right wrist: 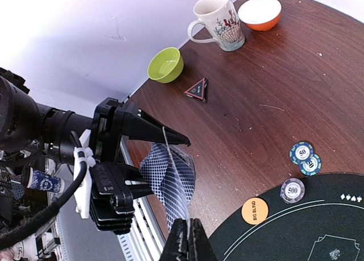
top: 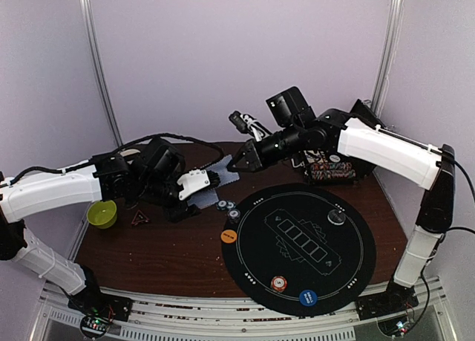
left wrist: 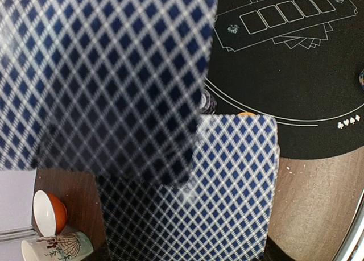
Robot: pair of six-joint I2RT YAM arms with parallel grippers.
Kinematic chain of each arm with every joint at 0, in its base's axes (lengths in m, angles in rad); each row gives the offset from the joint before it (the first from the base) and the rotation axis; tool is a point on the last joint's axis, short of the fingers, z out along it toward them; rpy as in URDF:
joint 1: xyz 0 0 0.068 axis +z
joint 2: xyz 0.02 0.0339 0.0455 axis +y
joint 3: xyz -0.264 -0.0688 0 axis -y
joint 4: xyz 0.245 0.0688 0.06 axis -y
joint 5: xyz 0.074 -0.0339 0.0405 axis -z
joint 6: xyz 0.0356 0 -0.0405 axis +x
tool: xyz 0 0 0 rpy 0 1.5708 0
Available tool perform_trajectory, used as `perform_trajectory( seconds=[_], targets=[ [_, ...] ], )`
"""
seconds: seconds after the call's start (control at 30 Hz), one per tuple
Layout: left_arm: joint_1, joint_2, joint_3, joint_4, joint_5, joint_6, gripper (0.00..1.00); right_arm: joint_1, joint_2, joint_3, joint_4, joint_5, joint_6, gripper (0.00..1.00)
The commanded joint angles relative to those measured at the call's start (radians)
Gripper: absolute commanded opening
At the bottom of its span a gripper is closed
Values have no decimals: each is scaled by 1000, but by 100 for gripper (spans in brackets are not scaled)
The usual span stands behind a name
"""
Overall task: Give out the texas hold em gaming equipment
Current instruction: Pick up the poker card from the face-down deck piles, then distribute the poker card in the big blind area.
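The left gripper (right wrist: 162, 164) clamps a stack of cards (right wrist: 162, 173), fanned, in the air over the desk's far middle, just off the black mat's (top: 349, 259) left rim. The right gripper (right wrist: 185, 241) is pinched closed on a single card (right wrist: 177, 201) at the fan's edge.

Left arm (top: 56, 189) jaws apparently clamp half-spread; right arm (top: 386, 151) jaws pinched tight.
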Motion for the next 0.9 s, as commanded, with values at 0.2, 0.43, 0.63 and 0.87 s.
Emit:
perform_trajectory(
  seconds=[0.2, 0.43, 0.63, 0.87],
  targets=[
    [1, -21, -10, 44, 14, -16, 60, -182, -129, 10, -122, -60, -75, 0],
    [1, -34, -21, 47, 2, -23, 60, -328, -95, -46, -452, 69, -313, 0],
    [1, -48, -38, 57, -2, -24, 60, -329, 9, -134, -515, 10, -484, 0],
    [0, -44, -43, 55, 9, -36, 60, -326, 166, -129, -489, -44, -554, 0]
  ],
)
